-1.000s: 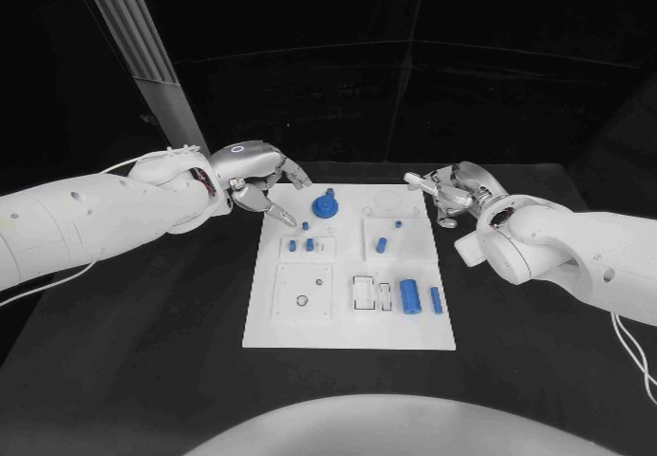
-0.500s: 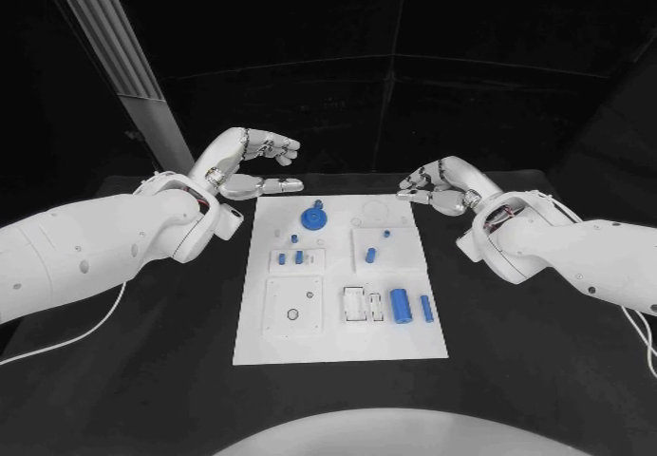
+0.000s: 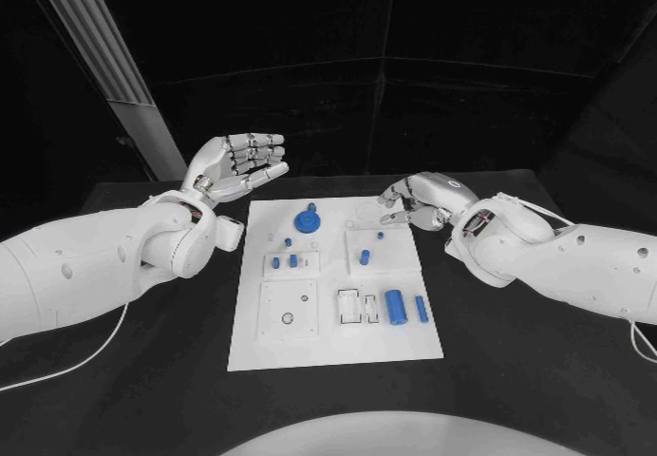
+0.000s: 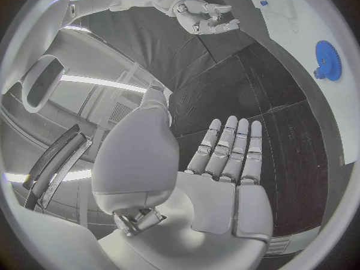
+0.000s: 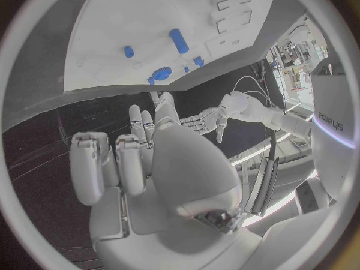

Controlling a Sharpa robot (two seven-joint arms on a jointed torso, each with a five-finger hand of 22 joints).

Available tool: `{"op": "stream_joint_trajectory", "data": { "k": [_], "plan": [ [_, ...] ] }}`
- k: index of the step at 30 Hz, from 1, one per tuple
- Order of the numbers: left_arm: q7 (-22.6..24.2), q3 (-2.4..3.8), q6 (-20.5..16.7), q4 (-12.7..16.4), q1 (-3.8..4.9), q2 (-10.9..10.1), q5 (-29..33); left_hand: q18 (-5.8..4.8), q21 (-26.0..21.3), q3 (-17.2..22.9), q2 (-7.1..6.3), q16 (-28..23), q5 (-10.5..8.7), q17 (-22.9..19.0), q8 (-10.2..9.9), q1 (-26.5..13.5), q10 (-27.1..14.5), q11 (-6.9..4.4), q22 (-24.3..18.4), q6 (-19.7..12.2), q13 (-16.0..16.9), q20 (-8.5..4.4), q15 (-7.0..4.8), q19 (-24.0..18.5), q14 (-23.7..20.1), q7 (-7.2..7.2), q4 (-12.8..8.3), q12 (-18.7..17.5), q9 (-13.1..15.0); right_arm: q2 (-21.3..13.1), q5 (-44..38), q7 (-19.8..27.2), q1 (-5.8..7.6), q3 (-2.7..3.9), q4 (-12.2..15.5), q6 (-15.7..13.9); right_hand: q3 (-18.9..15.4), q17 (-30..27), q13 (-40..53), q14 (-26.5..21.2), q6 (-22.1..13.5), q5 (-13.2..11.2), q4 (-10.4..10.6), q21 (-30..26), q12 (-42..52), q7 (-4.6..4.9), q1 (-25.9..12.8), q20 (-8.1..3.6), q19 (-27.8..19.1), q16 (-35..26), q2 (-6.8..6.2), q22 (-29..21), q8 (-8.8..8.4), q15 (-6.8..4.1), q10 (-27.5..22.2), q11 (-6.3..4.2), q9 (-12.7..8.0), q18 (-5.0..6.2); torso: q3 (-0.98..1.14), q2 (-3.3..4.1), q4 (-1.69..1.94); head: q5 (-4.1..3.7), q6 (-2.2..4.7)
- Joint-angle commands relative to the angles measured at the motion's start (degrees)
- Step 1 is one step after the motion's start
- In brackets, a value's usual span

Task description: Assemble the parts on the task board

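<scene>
Task board [image 3: 337, 332] flanked at its far corners by released left robot hand [image 3: 237, 163], empty half-curled right robot hand [image 3: 418, 199].

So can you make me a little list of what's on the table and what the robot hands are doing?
table: black
task board: white plate, lying flat in the middle of the table
blue gear: round toothed piece, at the far end of the board
blue cylinder: biggest blue piece, on the near right part of the board
left robot hand: raised, fingers straight and apart, holding nothing
right robot hand: at the board's far right corner, fingers curled in, nothing seen in them
</scene>
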Motion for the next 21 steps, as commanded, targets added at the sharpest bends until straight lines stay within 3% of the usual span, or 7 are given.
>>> {"op": "stream_joint_trajectory", "data": {
  "k": [1,11,21],
  "plan": [
    [13.85,0.05,1.26,0.44,0.01,-0.05,3.12,-0.11,-0.5,0.64,0.71,0.54,-0.26,-0.12,0.64,-0.09,-0.65,-0.07,-0.37,-0.5,0.2,0.07,-0.07,0.02,-0.68,5.38,0.03,0.67,0.15,0.59,-10.34,-3.8,-0.12,0.03,-0.17,5.34,0.35,11.03,-1.12,5.21,0.52,-0.28,0.06,0.25,-0.84,-0.56,0.81,-0.92,5.27,-0.13,-0.28,14.61,-0.49,-0.78,1.04,-0.27,0.08,-0.93,0.0,-0.04,0.07,0.08,-0.09],
    [13.77,0.05,1.15,0.36,-0.2,0.21,3.24,-0.07,-1.62,2.41,2.79,2.41,-1.82,-0.52,2.58,0.28,-1.98,-0.05,-1.88,-1.81,0.81,0.06,-0.04,1.0,-1.52,5.42,-0.02,3.03,0.57,2.51,-14.73,-6.32,-1.02,0.03,-1.1,9.91,0.65,11.14,-4.32,5.26,2.01,-0.28,0.7,0.18,-3.18,-1.33,2.06,-1.97,5.22,-0.07,-0.51,14.58,-1.4,-1.62,4.16,-1.02,0.07,-0.92,-0.05,-0.06,0.0,-0.2,-0.43],
    [13.52,0.05,1.2,0.29,-0.25,0.31,3.25,-0.1,-2.31,3.14,3.66,3.85,-2.04,-1.06,4.24,0.63,-3.12,-0.02,-2.84,-2.85,1.22,0.06,-0.02,1.67,-2.1,5.46,-0.06,4.97,0.87,3.81,-16.22,-12.33,-1.39,0.03,-2.06,11.79,0.96,10.99,-6.01,5.24,1.95,-0.28,0.88,-0.08,-4.85,-1.05,2.86,-1.92,5.08,-0.13,-0.55,14.48,-2.29,-1.48,4.42,-0.81,-0.04,-0.85,-0.04,-0.01,-0.03,-0.14,-0.43]
  ]
}}
